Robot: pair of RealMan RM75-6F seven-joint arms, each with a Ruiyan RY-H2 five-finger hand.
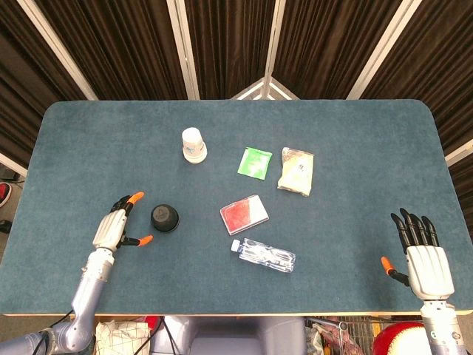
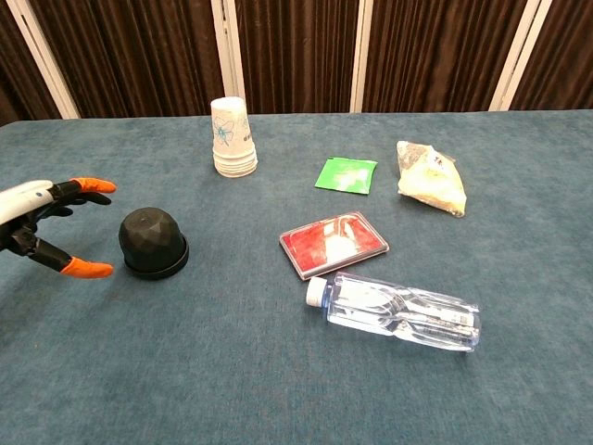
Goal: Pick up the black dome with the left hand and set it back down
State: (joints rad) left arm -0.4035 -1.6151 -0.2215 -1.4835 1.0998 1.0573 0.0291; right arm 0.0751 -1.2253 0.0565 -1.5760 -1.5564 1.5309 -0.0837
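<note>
The black dome (image 1: 165,217) (image 2: 153,242) stands flat side down on the blue table, left of centre. My left hand (image 1: 114,228) (image 2: 42,227) is just to its left, fingers spread toward it with a small gap, holding nothing. Its orange fingertips (image 2: 91,269) bracket the dome's left side without touching. My right hand (image 1: 423,255) hovers open near the table's front right edge, far from the dome and out of the chest view.
A stack of paper cups (image 1: 194,144) stands behind the dome. A red-and-white card case (image 1: 244,214) and a clear water bottle (image 1: 264,255) lie to its right. Further back lie a green packet (image 1: 255,162) and a yellowish snack bag (image 1: 296,171).
</note>
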